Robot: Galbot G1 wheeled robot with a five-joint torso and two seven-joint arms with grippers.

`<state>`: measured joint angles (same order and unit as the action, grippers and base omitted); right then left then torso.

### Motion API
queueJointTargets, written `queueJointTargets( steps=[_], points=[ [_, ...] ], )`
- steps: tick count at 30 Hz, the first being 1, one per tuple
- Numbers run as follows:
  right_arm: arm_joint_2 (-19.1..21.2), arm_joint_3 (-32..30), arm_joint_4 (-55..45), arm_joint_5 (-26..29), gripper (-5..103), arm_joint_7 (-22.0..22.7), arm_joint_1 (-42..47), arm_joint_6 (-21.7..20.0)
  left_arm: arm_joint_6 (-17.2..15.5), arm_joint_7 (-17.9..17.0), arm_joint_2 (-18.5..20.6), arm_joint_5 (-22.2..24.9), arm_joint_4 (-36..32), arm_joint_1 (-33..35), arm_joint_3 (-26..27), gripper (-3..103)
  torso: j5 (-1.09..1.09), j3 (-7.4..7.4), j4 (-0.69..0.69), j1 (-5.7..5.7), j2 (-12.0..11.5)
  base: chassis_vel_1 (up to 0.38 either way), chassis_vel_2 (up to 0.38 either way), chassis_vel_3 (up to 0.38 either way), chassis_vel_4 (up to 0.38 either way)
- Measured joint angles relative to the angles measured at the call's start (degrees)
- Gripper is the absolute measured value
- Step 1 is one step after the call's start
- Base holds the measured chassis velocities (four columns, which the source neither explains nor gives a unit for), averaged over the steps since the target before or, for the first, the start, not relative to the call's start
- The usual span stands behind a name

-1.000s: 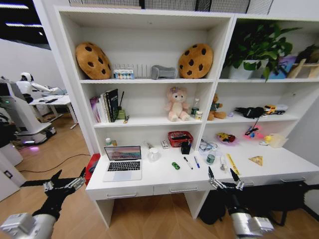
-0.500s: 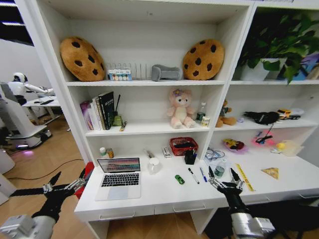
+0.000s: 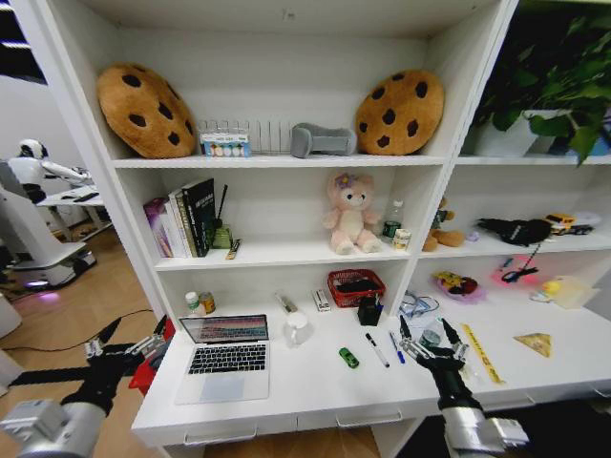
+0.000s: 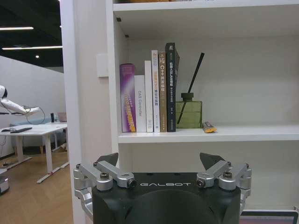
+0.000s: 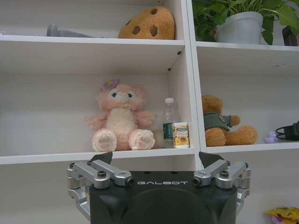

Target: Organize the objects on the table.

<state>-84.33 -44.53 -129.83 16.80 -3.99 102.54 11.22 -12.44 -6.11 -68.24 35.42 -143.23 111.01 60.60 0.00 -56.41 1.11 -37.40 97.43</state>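
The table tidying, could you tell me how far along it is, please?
Nothing looks done. The laptop sits open; the green toy, pens and yellow ruler lie loose on the table. The left gripper and right gripper hover open, holding nothing.

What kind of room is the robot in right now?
Probably a lab or office mocked up as a home study: a white desk with an open laptop, shelves with books and plush toys, and another robot behind.

"GALBOT" on left tool (image 4: 161, 163); same on right tool (image 5: 156, 163).
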Motion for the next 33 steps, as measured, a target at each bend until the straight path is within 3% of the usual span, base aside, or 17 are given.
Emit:
queueJointTargets(
  steps=[2,6,9,14,16,24,28,30,33],
  points=[
    [0.0,0.0,0.1,0.0,100,-0.1,0.0,0.0,0.0,0.0,0.0,0.0,0.0,0.0,0.0,95,-0.01,0.00,0.00,-0.01,0.0,0.000,0.000,0.000,0.000],
    [0.3,0.2,0.4,-0.1,100,-0.3,-0.4,0.0,-0.1,0.0,1.0,0.2,0.0,-0.3,0.0,101,0.00,-0.01,0.00,-0.06,0.0,0.000,0.000,0.000,0.000],
    [0.6,0.2,0.5,0.0,100,-0.1,-0.6,-0.1,-0.4,-0.5,2.5,1.0,0.0,-1.0,0.0,94,0.00,-0.02,0.00,-0.07,0.0,0.000,0.000,0.000,0.000],
    [1.1,-0.1,0.9,0.2,100,0.0,-0.6,-0.1,-0.9,-2.4,6.5,4.5,0.0,-2.7,0.0,101,0.00,-0.01,0.00,-0.06,0.0,0.000,0.000,0.000,0.000],
    [1.2,-0.2,1.0,0.2,100,-0.1,-0.6,-0.1,-0.9,-3.3,8.5,5.9,0.4,-3.4,-0.3,97,0.00,-0.01,0.01,-0.06,0.0,0.000,0.000,0.000,0.000],
    [0.7,-1.2,1.6,0.0,100,-1.2,-0.3,0.5,-1.1,-4.4,18.8,10.1,6.1,-9.8,-1.9,65,-0.01,-0.02,0.01,-0.07,0.0,0.000,0.000,0.000,0.000],
    [0.4,-1.4,1.7,0.1,100,-1.1,-0.4,0.5,-1.1,-4.5,20.1,10.5,6.9,-11.0,-2.2,54,-0.01,-0.02,0.02,-0.06,0.0,0.000,0.000,0.000,0.000],
    [0.5,-1.4,1.7,0.1,100,-1.0,-0.3,0.4,-1.1,-4.5,20.4,10.8,7.1,-11.7,-2.4,43,0.00,-0.02,0.00,-0.06,0.0,0.000,0.000,0.000,0.000],
    [0.9,-1.3,1.7,0.2,100,-1.0,-0.3,0.0,-1.0,-4.5,20.4,10.8,7.1,-11.8,-2.8,38,0.00,-0.02,0.00,-0.06,0.0,0.000,0.000,0.000,0.000]
  ],
)
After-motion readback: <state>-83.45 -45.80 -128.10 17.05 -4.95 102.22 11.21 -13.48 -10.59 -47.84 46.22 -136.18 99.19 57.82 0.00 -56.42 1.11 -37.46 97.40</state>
